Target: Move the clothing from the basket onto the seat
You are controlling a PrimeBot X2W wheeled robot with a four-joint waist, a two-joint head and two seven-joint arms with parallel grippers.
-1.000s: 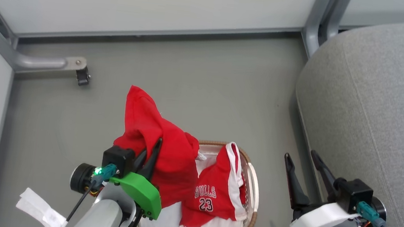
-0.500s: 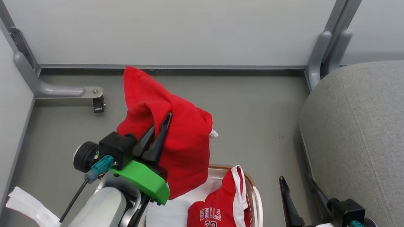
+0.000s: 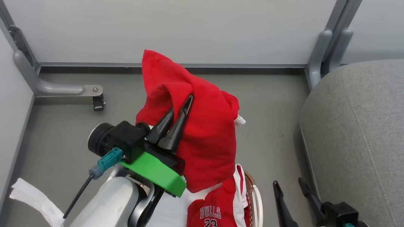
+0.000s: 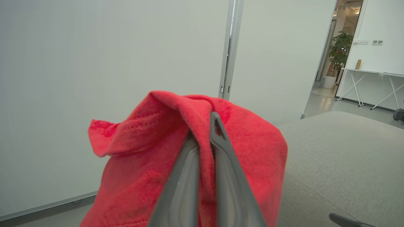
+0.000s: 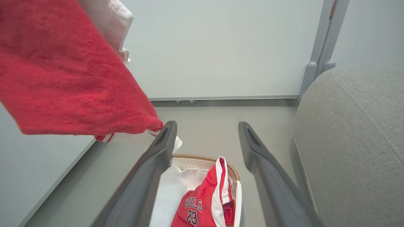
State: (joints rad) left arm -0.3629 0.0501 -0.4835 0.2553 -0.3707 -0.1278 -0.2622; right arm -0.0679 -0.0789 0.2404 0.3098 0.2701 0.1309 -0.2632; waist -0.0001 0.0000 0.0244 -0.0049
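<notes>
— So, where's the red top point(image 3: 206, 140)?
— Pinched in my closed left gripper point(image 3: 180, 105), above the basket point(image 3: 254, 195). Soft, light, floppy, I judge; a bunched fold holds best. My right gripper point(image 3: 287, 181) gapes empty.

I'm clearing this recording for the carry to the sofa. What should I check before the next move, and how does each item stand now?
1. Left gripper shut on the plain red top, cloth pinched between the fingers: ok.
2. Top hangs clear of the basket, judged from the right wrist view: ok.
3. Right gripper open, holding nothing: ok.
4. Seat in view on the robot's right: ok.
5. "BULLS 23" jersey out of the basket: not ok, it lies inside.
6. Whether the white cloth in the basket is clothing: cannot tell.
</notes>
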